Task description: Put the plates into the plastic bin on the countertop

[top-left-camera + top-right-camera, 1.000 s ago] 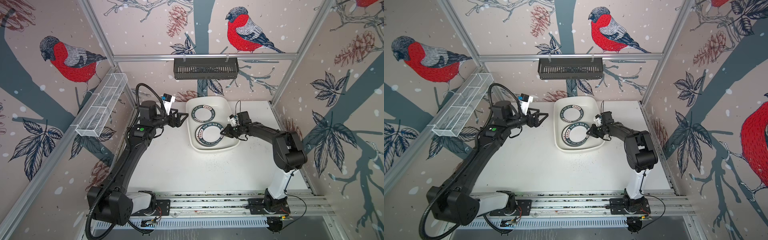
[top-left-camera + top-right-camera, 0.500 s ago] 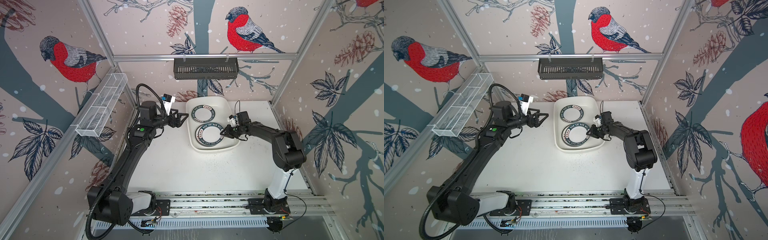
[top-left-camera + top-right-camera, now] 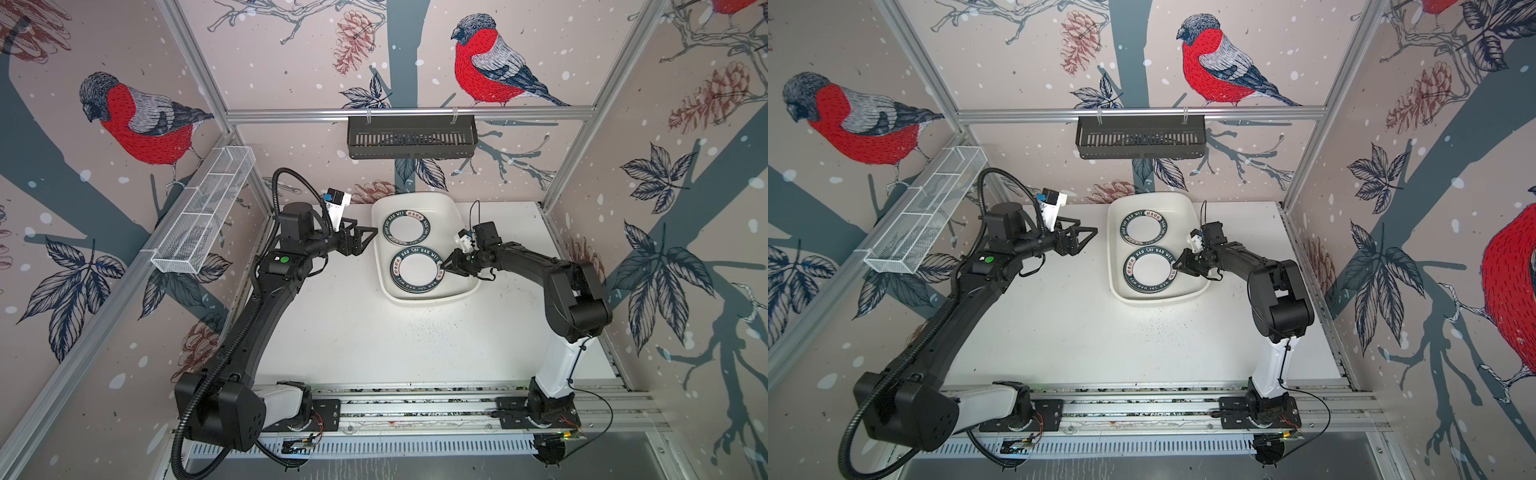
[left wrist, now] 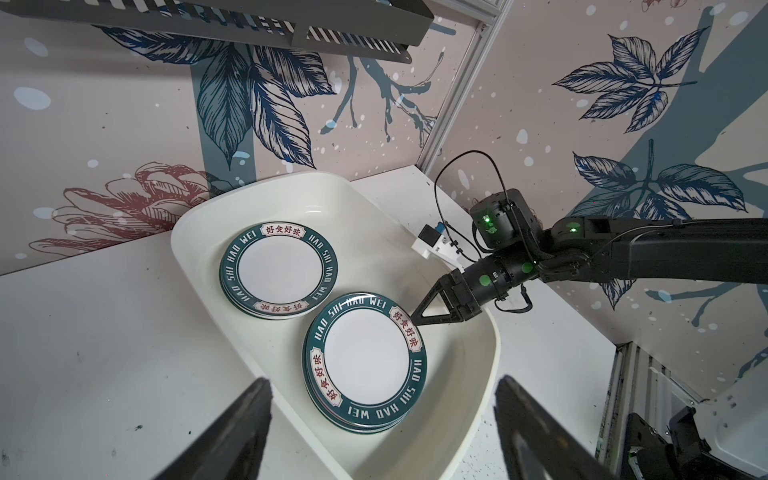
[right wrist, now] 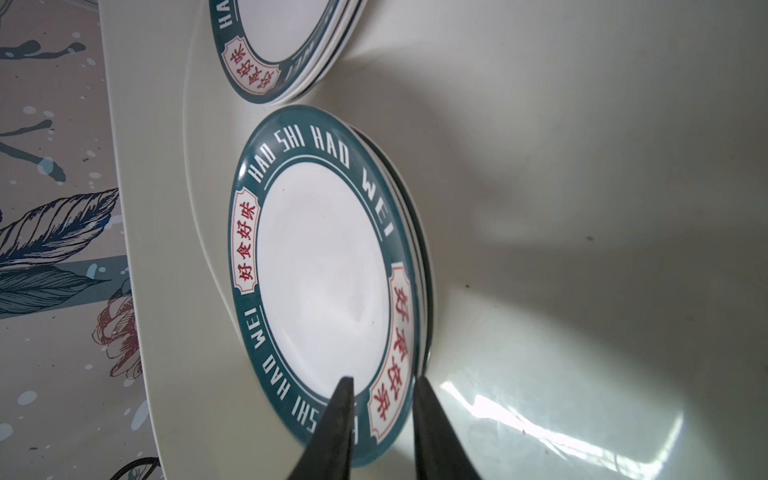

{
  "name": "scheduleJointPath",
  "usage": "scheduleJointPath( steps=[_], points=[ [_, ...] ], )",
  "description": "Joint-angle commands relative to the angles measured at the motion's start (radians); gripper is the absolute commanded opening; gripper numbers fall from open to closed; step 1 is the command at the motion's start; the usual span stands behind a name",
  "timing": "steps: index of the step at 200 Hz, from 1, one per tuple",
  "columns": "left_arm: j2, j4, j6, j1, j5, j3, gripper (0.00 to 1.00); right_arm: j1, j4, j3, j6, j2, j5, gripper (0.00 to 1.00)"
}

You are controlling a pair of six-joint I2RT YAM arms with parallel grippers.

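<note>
Right wrist view: right gripper [image 5: 382, 380] jaws slightly parted astride rim of top plate [image 5: 324, 270], near stack [image 5: 424, 266] in plastic bin [image 5: 582, 166]. Plate lies flat, so prob. release, not grab. W/ left gripper [image 3: 369, 240] spread wide, empty, parked beside bin, clear of R arm.

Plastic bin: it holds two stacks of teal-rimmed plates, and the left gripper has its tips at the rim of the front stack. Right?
Wrong arm: the left wrist view shows the right gripper with its tips at the rim of the front stack. The left gripper hangs open beside the plastic bin. The rest holds.
</note>
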Motion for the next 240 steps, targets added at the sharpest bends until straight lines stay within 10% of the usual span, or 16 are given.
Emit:
scheduleJointPath(
  steps=[1, 103, 240],
  points=[
    [-0.006, 0.032, 0.003, 0.001, 0.015, 0.003, 0.83, -0.001, -0.019, 0.006, -0.021, 0.002, 0.016, 0.27],
    [-0.010, 0.024, 0.012, 0.001, -0.030, 0.002, 0.85, -0.007, -0.006, 0.025, -0.022, -0.069, 0.071, 0.28],
    [-0.036, 0.134, -0.031, 0.003, -0.588, -0.106, 0.98, -0.113, 0.368, -0.218, 0.040, -0.487, 0.202, 0.64]
  ],
)
